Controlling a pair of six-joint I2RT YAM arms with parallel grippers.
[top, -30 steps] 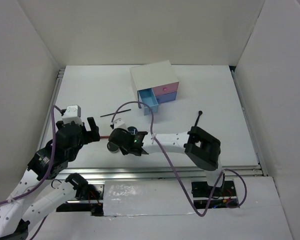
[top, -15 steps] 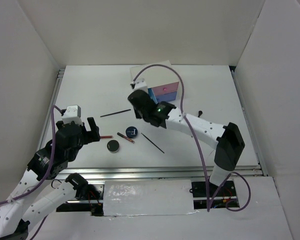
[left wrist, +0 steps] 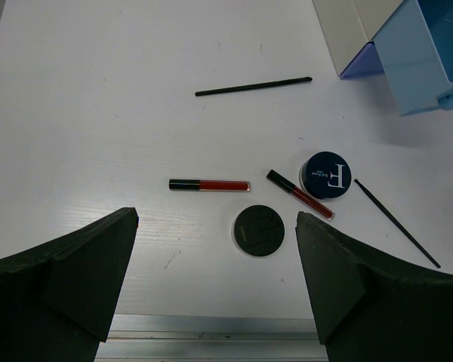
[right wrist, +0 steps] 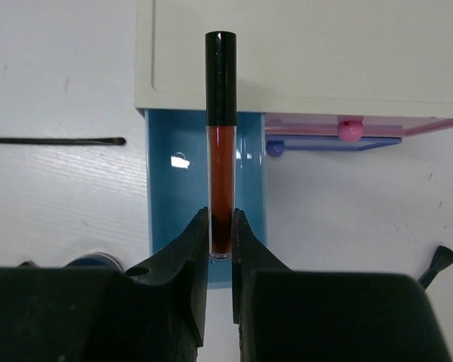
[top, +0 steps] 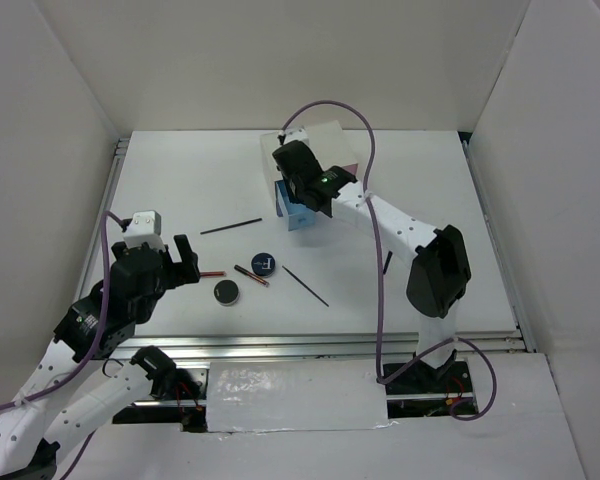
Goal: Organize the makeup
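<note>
Left gripper (left wrist: 215,219): jaws wide apart, nothing held, well short of the box (left wrist: 347,30).
Plain compact (left wrist: 259,230): farthest from the box.
Marked compact (left wrist: 326,175): next toward the box, a loose tube (left wrist: 300,194) touching it.
Second tube (left wrist: 209,185): left of both compacts.
Sticks: one stick (left wrist: 396,223) beside the marked compact, another about as long left of the box.
Right gripper (right wrist: 220,226): clamped on a red tube (right wrist: 220,151), above the box's open blue drawer (right wrist: 166,173).

A glossy black cap and a clear, smooth barrel are shown on the tube (right wrist: 220,143) pinched in the right end effector (right wrist: 220,230), whose fingers (right wrist: 174,279) are of matt black plastic. The blue drawer (right wrist: 249,188) is seen as shiny plastic, the box (right wrist: 309,53) as smooth white. The counter (left wrist: 98,113) is matt white, faintly grained. The plain compact (left wrist: 259,230) is matt, the printed compact (left wrist: 327,175) glossier.
</note>
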